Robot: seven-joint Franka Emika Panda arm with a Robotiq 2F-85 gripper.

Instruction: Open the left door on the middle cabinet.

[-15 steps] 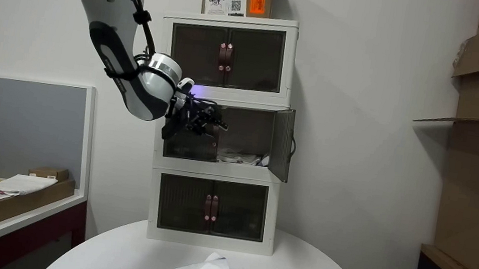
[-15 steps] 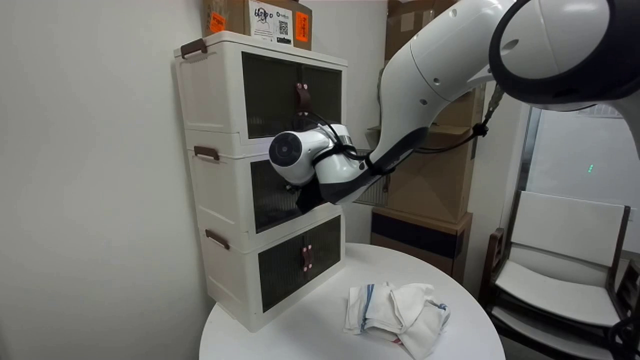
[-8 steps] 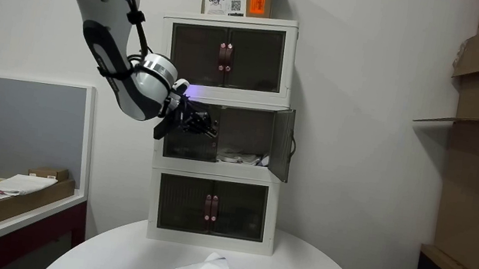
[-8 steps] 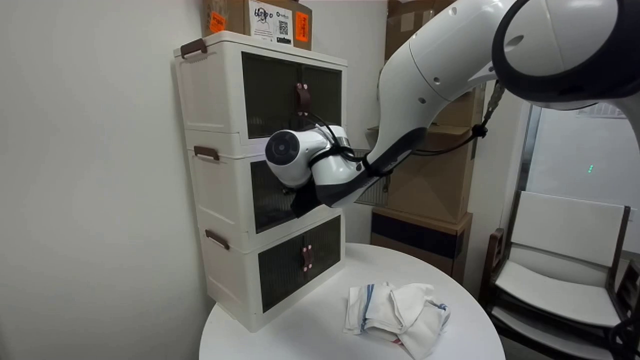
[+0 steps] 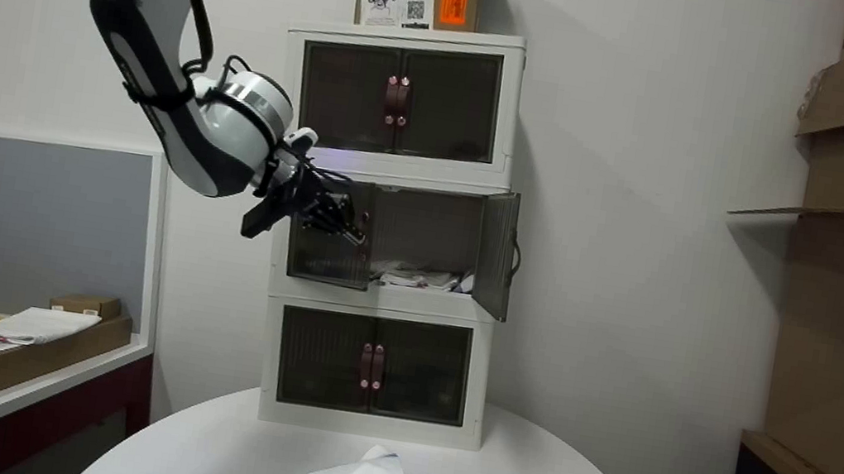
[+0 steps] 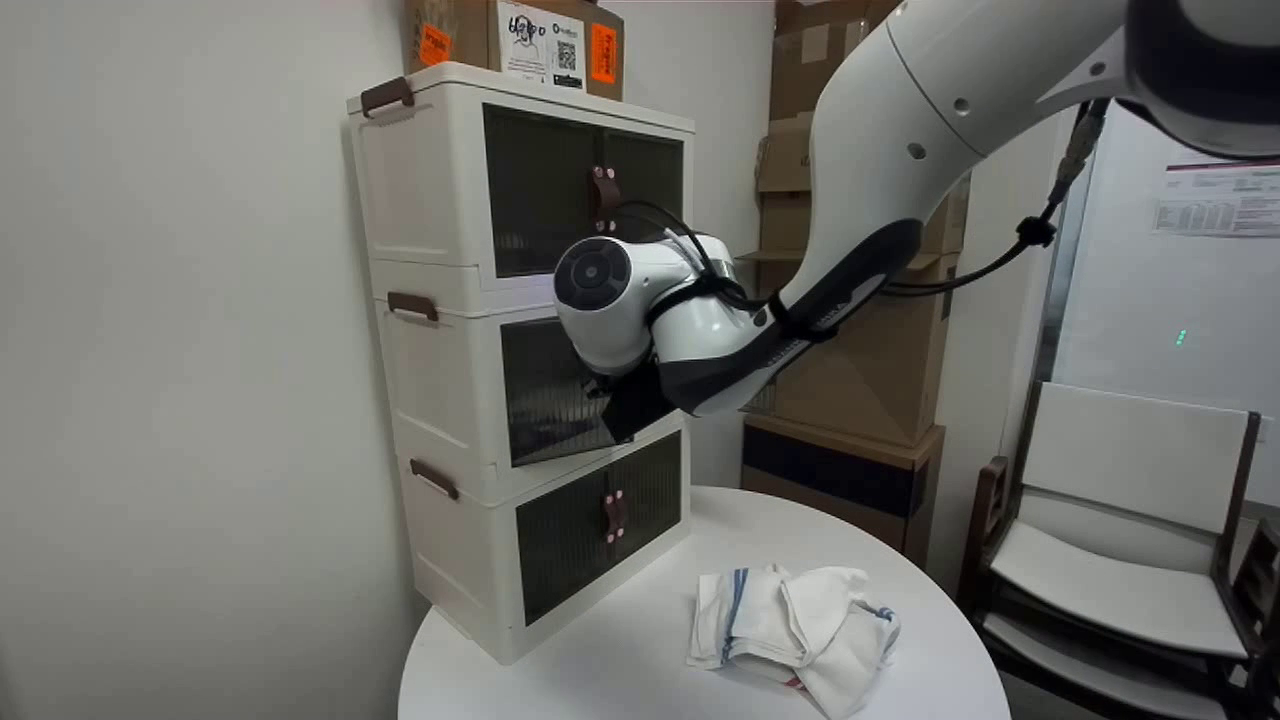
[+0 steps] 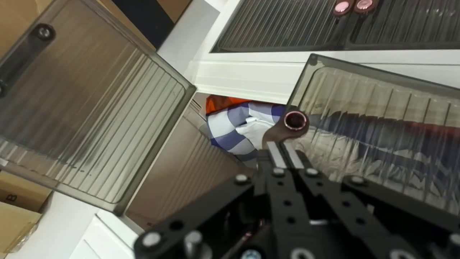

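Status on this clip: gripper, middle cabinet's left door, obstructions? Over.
Gripper closed at brown handle of left door, hold unconfirmed. Door ajar on middle cabinet. Arm may sit in its swing path.

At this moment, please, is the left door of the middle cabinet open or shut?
Partly open: in the wrist view, the left door slants outward, one corner overlapping the white sill.

The rounded white arm (image 6: 880,130) has charcoal bands (image 6: 862,262), pale lettering (image 6: 832,315), a round black cap (image 6: 592,273) and strapped-on black cables (image 5: 200,10), while the black gripper (image 7: 284,155) carries silvery screws (image 7: 151,239) and pale fingertip strips (image 7: 276,155).
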